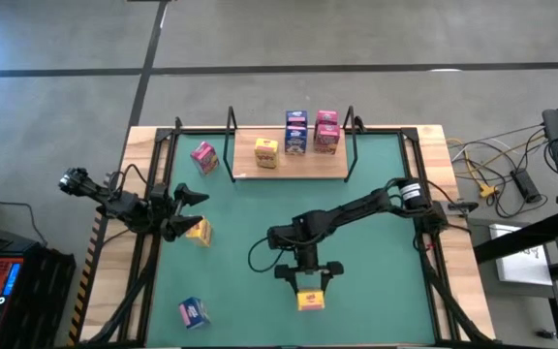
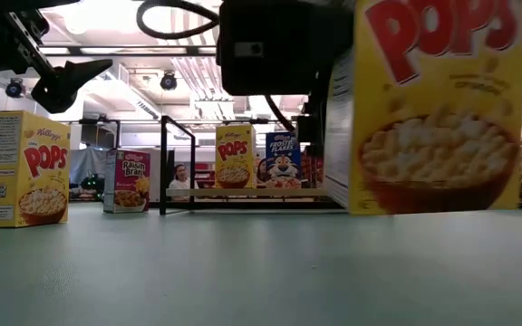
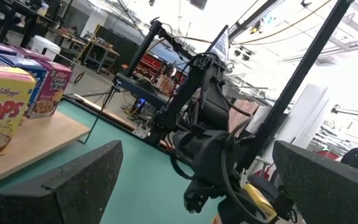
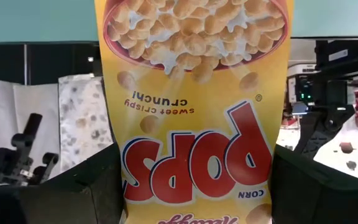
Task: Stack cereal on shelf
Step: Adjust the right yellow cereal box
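My right gripper (image 1: 308, 283) is near the table's front edge, shut on a yellow Pops cereal box (image 1: 310, 300), which fills the right of the low view (image 2: 438, 109). The shelf (image 1: 289, 167), a light-wood board between black uprights, lies at the far middle. A yellow box (image 1: 266, 152), blue boxes (image 1: 295, 142) and pink boxes (image 1: 326, 139) stand on it. My left gripper (image 1: 188, 211) waits open at the left beside another yellow box (image 1: 199, 231), with nothing between its fingers (image 3: 73, 186). My right gripper pinches the yellow box by its two narrow sides (image 4: 124, 186) near its top end, one finger (image 4: 73, 193) on each side. The fingers come from the table's far side, roughly level. The box stands upright, its bottom edge (image 2: 438, 210) a little above the mat.
A pink box (image 1: 203, 157) stands on the green mat (image 1: 376, 223) left of the shelf. A blue box (image 1: 193, 312) lies near the front left. The shelf's black uprights (image 1: 353, 136) rise at its ends. Cables and equipment lie beyond the right edge.
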`<state>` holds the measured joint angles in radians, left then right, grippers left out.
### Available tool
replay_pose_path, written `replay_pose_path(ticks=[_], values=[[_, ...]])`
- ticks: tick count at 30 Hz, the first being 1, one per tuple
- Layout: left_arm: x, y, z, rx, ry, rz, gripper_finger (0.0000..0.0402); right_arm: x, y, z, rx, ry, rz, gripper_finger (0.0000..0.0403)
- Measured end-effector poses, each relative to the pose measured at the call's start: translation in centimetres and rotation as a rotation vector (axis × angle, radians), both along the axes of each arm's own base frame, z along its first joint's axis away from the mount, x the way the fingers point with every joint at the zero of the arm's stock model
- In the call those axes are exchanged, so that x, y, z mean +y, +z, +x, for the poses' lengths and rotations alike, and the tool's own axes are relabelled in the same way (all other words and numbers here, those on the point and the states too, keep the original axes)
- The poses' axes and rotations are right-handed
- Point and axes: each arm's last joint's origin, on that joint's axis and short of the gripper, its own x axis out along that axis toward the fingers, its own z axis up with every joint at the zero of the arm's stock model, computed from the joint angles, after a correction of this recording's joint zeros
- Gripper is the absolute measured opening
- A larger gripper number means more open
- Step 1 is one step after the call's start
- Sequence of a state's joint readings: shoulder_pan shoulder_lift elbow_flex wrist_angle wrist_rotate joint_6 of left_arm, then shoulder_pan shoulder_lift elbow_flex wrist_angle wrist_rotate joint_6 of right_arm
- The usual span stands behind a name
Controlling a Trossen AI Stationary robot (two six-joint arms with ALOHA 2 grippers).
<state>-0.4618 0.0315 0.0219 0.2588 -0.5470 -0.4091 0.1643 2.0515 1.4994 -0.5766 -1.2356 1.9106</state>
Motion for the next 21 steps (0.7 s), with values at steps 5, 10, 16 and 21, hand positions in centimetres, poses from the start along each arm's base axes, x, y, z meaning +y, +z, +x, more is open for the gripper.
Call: replay_pose_path(ticks=[5, 10, 16, 21], values=[[0.0, 0.0, 0.0, -0.001, 0.0, 0.0, 0.0398, -0.6, 0.0, 0.1, 0.005, -0.018, -0.005, 0.0286], [0.0, 0.0, 0.0, 0.0, 0.0, 0.0, 0.0398, -0.8, -0.5, 0.3, -0.017, -0.018, -0.013, 0.0286], [0.0, 0.0, 0.0, 0.0, 0.0, 0.0, 0.0398, -1.1, -1.4, 0.5, -0.022, -0.018, -0.014, 0.0288], [0.0, 0.0, 0.0, 0.0, 0.0, 0.0, 0.0398, -1.6, -1.7, 0.6, -0.021, -0.025, -0.009, 0.029]])
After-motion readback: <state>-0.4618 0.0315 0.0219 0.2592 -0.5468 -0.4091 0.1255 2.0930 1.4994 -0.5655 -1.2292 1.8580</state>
